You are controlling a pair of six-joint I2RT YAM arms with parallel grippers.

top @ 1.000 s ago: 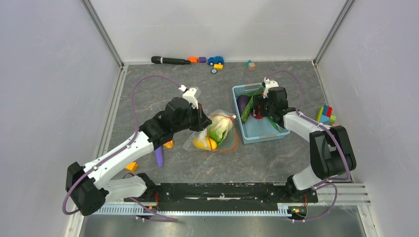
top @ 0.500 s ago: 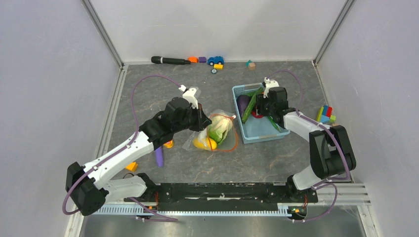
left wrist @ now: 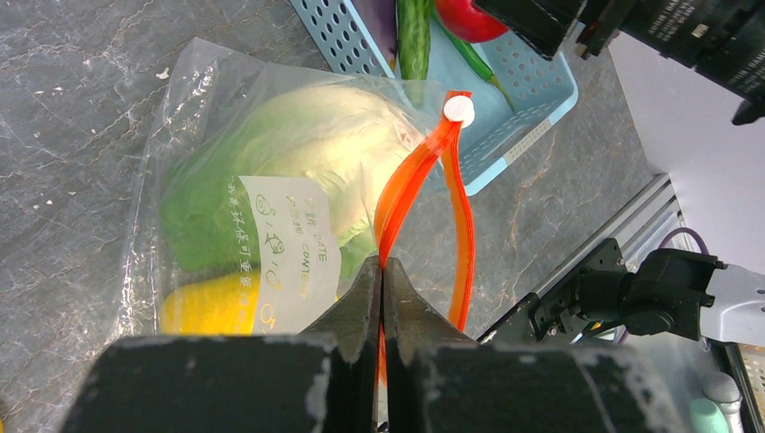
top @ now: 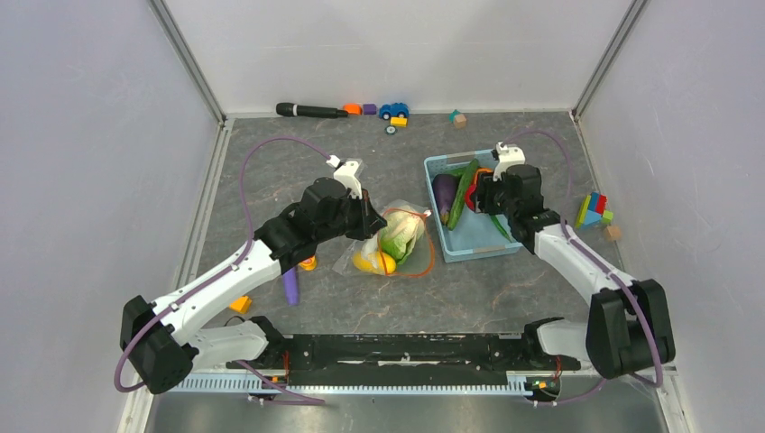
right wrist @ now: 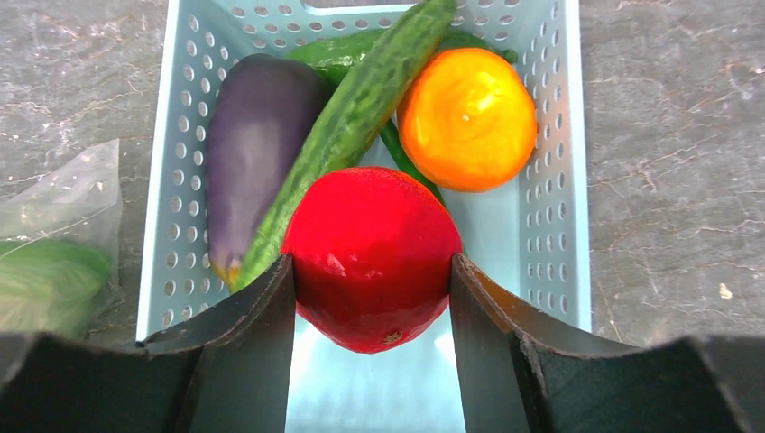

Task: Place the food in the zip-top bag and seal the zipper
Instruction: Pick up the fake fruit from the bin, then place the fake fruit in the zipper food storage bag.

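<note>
the right gripper (right wrist: 370,266) grasps the red piece (right wrist: 370,234) above the blue basket (right wrist: 559,180), with a finger on each side. i judge the step is carrying food to the zip-top bag (top: 401,244), which lies at 8 o'clock from it in the top view. the left gripper (left wrist: 382,271) is clenched on the zipper (left wrist: 424,162). the next move calls for aiming into that open mouth.

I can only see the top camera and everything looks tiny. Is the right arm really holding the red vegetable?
Observer: Yes. Its wrist camera shows the right fingers pressing both sides of the red vegetable.
Operator: And the left arm?
Observer: The left fingers are shut on the orange zipper of the bag.
Operator: Is the bag closed?
Observer: No. The zipper's two strips stand apart, with the white slider at the far end.
</note>
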